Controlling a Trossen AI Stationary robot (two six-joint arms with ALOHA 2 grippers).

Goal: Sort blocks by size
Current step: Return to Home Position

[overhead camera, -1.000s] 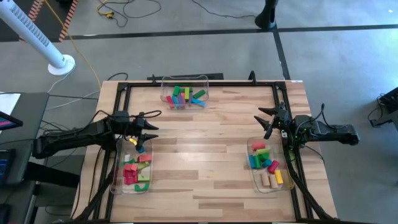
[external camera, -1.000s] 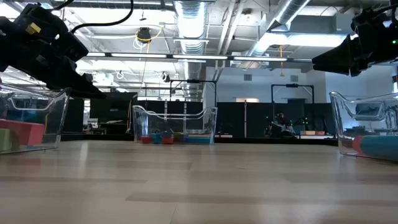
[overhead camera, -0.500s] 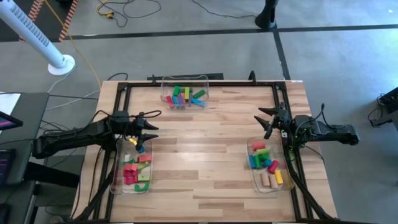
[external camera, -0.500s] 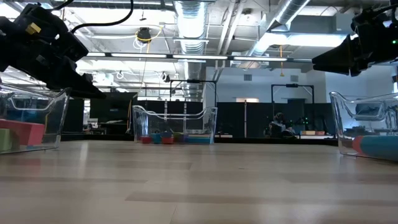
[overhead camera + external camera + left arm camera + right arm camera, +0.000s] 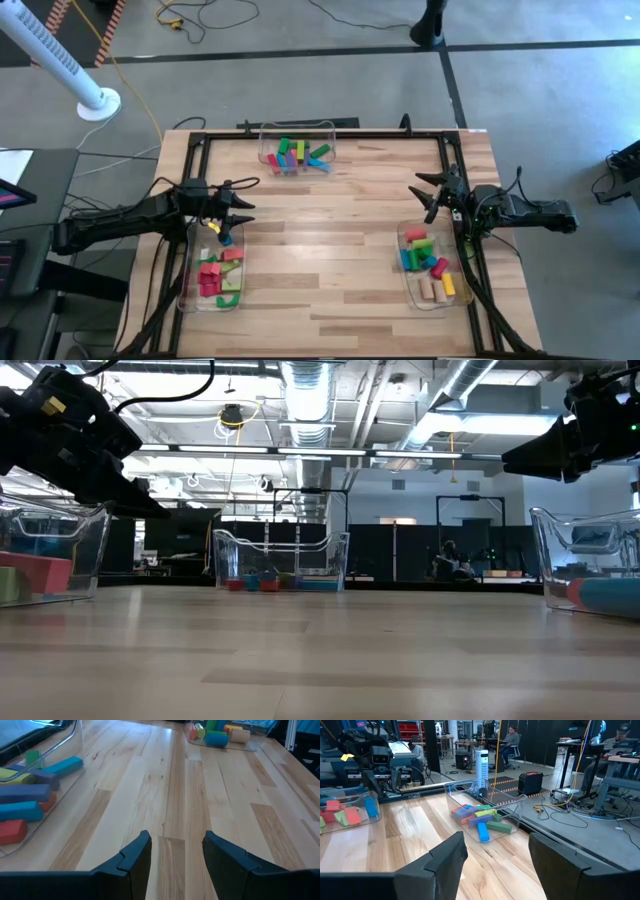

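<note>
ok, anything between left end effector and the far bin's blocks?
Nothing visible: bare table from the left end effector to the far bin, its clear wall around the blocks. Right end effector sits opposite.

Two dark arms (image 5: 120,221) with black cables (image 5: 245,182), matte fingers (image 5: 136,857)

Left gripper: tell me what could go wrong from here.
The left gripper, open, hangs above one end of the left bin; if it dips on the way home, it might clip the rim and spill blocks. The right gripper, also open, sits just past the right bin; a low swing could nudge it.
</note>
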